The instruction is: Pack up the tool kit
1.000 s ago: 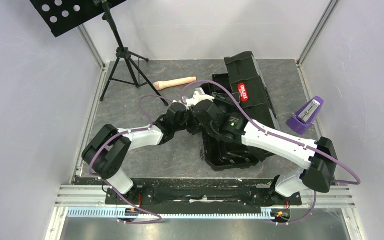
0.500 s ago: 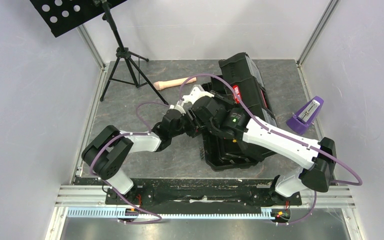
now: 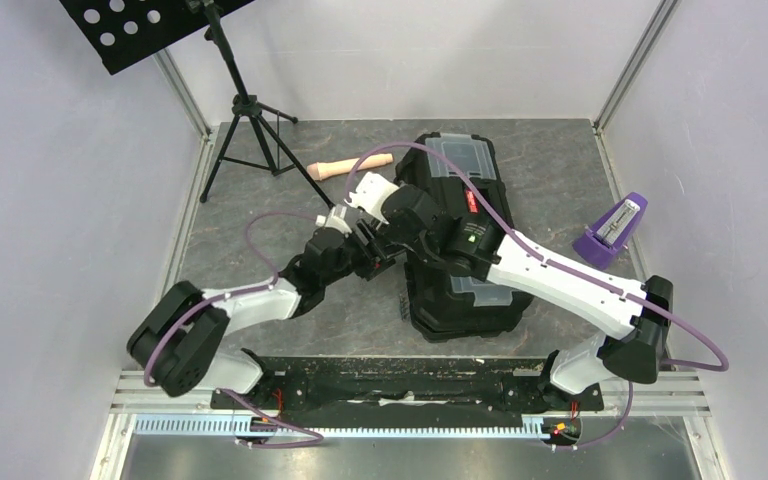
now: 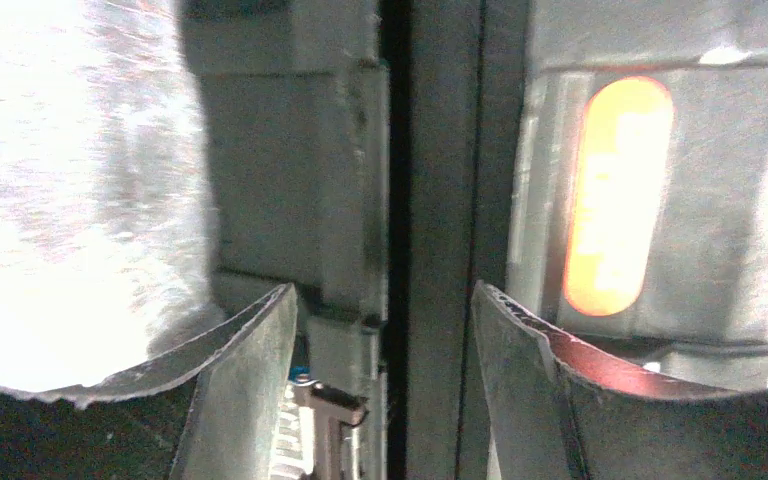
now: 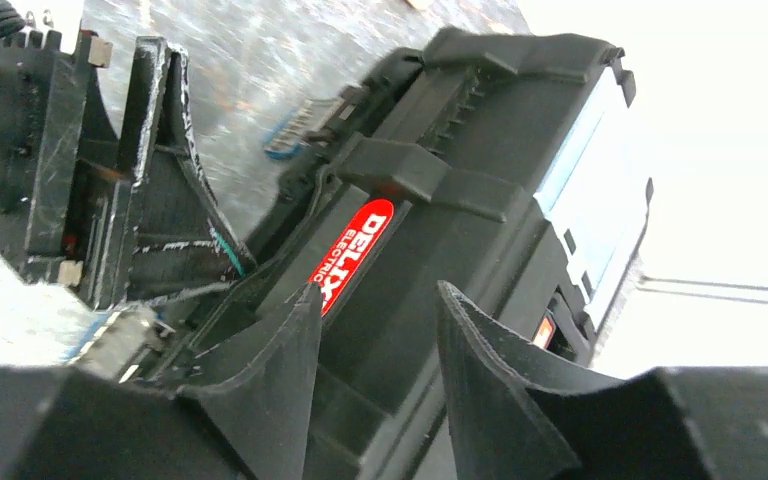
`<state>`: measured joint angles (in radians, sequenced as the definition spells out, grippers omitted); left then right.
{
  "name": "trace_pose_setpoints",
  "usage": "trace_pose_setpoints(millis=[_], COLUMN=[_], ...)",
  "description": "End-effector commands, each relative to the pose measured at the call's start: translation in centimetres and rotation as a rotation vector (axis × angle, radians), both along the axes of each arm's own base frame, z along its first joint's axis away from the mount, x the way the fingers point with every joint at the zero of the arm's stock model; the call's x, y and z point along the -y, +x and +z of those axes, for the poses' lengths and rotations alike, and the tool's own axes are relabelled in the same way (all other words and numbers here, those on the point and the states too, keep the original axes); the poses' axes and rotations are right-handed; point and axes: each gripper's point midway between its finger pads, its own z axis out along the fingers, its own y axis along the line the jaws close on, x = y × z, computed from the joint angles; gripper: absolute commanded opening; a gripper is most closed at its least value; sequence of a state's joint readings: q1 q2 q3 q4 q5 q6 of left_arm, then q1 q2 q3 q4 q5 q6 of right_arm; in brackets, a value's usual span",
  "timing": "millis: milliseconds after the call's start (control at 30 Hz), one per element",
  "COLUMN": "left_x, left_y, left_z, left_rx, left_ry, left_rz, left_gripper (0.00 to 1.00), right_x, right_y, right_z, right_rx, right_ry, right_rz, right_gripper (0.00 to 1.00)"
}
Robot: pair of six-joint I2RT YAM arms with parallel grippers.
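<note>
The black toolbox [image 3: 460, 245] of the tool kit lies on the table with its lid down, clear compartment lids [image 3: 455, 152] and the red-labelled handle [image 3: 471, 200] facing up. My left gripper [image 3: 368, 250] is open at the box's left side; in the left wrist view its fingers [image 4: 245, 385] straddle the seam of the box wall [image 4: 430, 200] without touching it. My right gripper [image 3: 392, 215] hovers open over the lid's left part, just short of the red label [image 5: 352, 255]. Pliers and screwdrivers are out of view.
A beige cylindrical handle [image 3: 350, 165] lies to the left of the box's back end. A purple stapler-like object [image 3: 610, 230] sits at the right edge. A tripod stand [image 3: 245, 110] occupies the back left corner. Both arms crowd the box's left side.
The toolbox lid has swung down from upright to flat on the box. Both grippers have opened wider, and the left arm has drawn back to the left.
</note>
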<state>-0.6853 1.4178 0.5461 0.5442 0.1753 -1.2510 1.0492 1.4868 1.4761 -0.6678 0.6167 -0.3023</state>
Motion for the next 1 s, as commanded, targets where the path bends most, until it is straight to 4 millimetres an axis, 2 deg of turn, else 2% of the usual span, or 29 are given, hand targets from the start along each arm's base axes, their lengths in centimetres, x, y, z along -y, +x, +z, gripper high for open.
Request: trace_pose_setpoints(millis=[0, 67, 167, 267, 333, 433, 533, 667, 833, 967], left_x=[-2.8, -4.7, -7.6, -9.2, -9.4, -8.6, -6.5, -3.6, -0.6, -0.9], left_y=[0.7, 0.3, -0.4, -1.2, -1.7, -2.2, -2.8, -3.6, -3.9, -3.2], left_z=[1.9, 1.2, 0.7, 1.3, 2.0, 3.2, 4.8, 6.4, 6.9, 6.5], left_rx=[0.083, 0.076, 0.094, 0.121, 0.145, 0.183, 0.217, 0.26, 0.277, 0.267], left_ry=[0.019, 0.088, 0.205, 0.241, 0.25, 0.253, 0.212, 0.166, 0.155, 0.182], left_rz=[0.109, 0.161, 0.23, 0.253, 0.236, 0.16, 0.049, -0.061, -0.127, -0.095], left_gripper=[0.72, 0.72, 0.72, 0.73, 0.73, 0.73, 0.72, 0.72, 0.71, 0.71], right_x=[-3.4, -3.5, -2.5, -0.2, 2.1, 6.8, 11.4, 15.7, 16.6, 15.8], right_y=[-1.1, -1.4, -1.4, -0.9, -0.3, 0.2, 0.1, 0.7, 3.0, 4.5], right_z=[2.5, 3.8, 5.4, 5.8, 5.1, 3.1, 0.7, -1.6, -4.3, -6.7], right_rx=[-0.063, -0.065, -0.059, -0.065, -0.078, -0.097, -0.119, -0.152, -0.243, -0.341], right_ry=[0.207, 0.262, 0.332, 0.388, 0.402, 0.415, 0.439, 0.475, 0.579, 0.639], right_rz=[0.097, 0.104, 0.076, 0.007, -0.065, -0.194, -0.315, -0.423, -0.422, -0.356], right_gripper=[0.5, 0.56, 0.66, 0.76, 0.8, 0.86, 0.92, 0.92, 0.85, 0.76])
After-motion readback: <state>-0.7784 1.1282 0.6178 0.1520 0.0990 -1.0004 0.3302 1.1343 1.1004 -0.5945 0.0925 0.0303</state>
